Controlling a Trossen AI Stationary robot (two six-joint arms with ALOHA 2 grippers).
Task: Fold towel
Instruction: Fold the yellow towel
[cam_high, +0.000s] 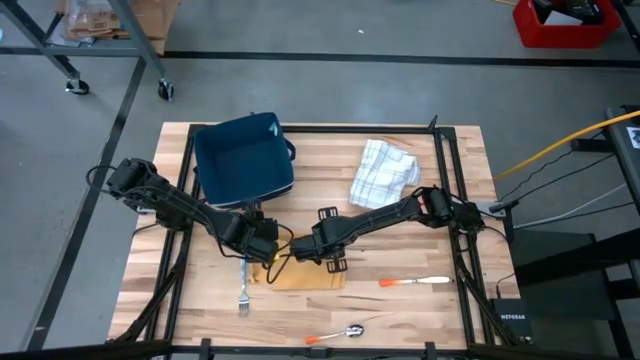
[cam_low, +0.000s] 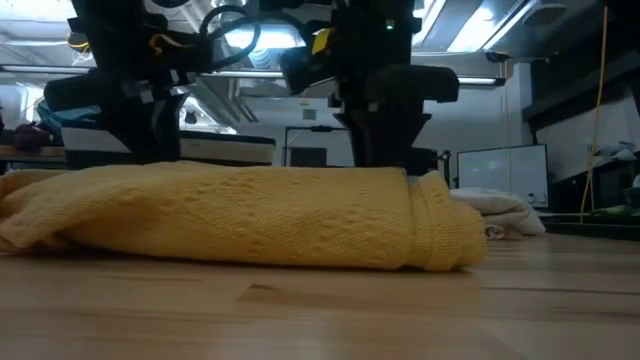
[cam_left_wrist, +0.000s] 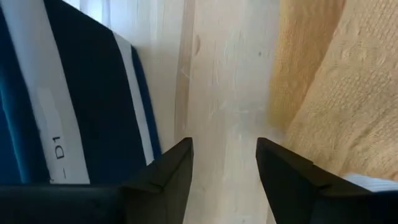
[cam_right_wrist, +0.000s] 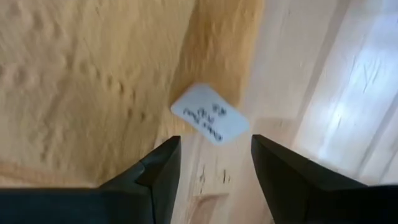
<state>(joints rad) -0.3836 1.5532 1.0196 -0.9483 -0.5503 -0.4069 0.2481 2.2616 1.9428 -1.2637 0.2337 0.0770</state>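
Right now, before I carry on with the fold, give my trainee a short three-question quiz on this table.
1. True or false: the left hand is clamped on the yellow towel.
2. What lies nearest the table's front edge: A) fork, B) spoon, C) blue bin?
3. What small item sticks out from the yellow towel's edge in front of the right hand?

Key:
1. False; its fingers stand apart over bare wood.
2. B.
3. A white tag.

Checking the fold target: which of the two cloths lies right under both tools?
The yellow towel, folded at the table's front. The white checked cloth sits crumpled farther back, beside the blue bin.
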